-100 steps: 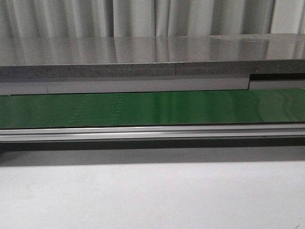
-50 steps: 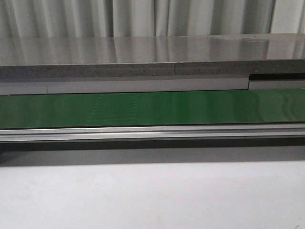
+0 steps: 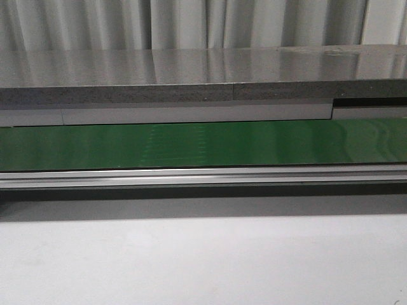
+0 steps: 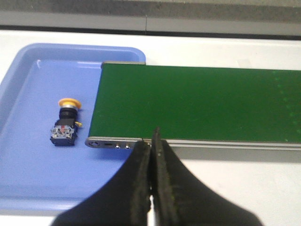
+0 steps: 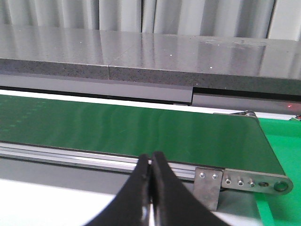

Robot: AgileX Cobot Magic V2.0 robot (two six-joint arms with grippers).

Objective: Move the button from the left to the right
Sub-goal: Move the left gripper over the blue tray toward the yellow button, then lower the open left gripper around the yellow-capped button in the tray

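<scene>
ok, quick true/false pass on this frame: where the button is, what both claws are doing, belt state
1. The button lies in the blue tray. True.
2. The left claw is shut on the button. False: it is shut on nothing, and the button sits apart from it in the tray.
3. The right claw is open wide. False: its fingers are pressed together, empty.
4. The button lies on its side, yellow-orange cap pointing away from the left wrist camera. True.
5. A part rides on the green belt. False: no view shows anything on the belt.
</scene>
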